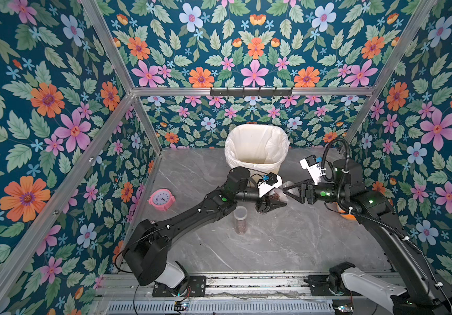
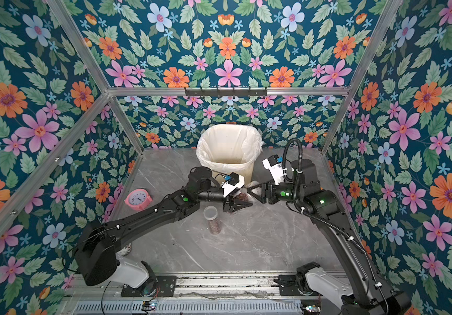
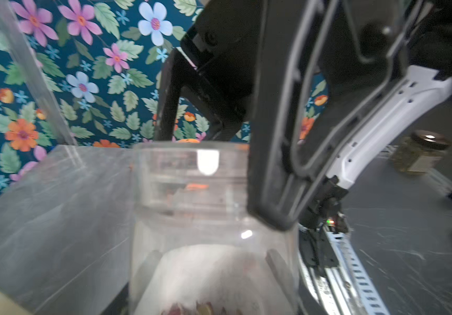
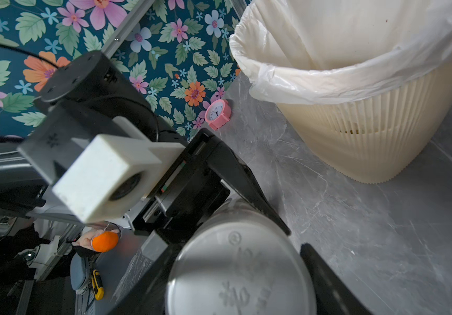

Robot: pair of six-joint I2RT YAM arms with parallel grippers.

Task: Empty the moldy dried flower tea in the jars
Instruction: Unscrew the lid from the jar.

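A liner-fitted cream ribbed bin (image 4: 355,147) stands on the marble tabletop (image 1: 274,240); 1 pink clock (image 1: 161,199) sits near the floral wall.

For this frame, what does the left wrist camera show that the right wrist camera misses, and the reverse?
Only the left wrist view: the clear body of the wide jar with dried tea inside, and a dark-lidded jar in the background. Only the right wrist view: the lined bin seen plainly, the pink clock, and the embossed face of the white lid. Both: the gray table, the flowered wall, and the right gripper, its fingers on either side of the jar's lid end.
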